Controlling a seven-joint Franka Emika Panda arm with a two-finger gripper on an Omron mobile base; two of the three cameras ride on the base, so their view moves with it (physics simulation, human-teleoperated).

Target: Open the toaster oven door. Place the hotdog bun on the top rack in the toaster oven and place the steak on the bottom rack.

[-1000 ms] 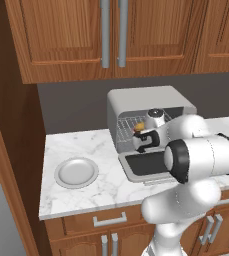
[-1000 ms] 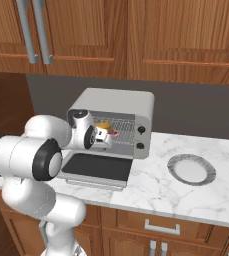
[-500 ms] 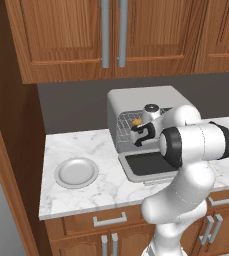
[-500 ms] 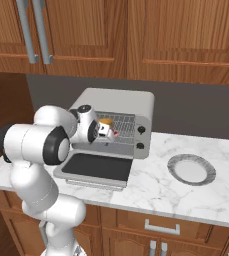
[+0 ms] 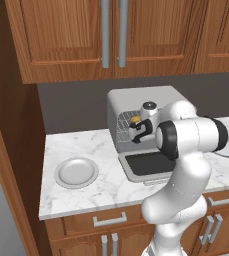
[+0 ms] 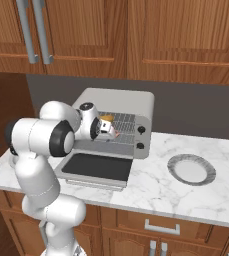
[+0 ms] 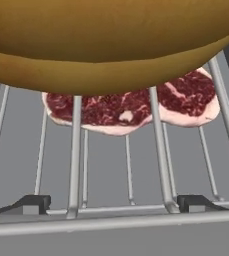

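Reaching forward with its elbow bent high, the white arm holds its gripper at the mouth of the toaster oven, jaws spread wide apart and holding nothing. The toaster oven door, dark glass in a pale grey frame, lies folded down flat over the bench. Inside, the golden-tan hotdog bun sits on the top rack, a thin silver wire grid. Beneath it the red, pale-streaked steak lies flat on the bottom rack. The bench is white marble with grey veins; a round grey plate sits left of the oven, another plate to its right. Brown wooden cabinets with metal bar handles hang above.
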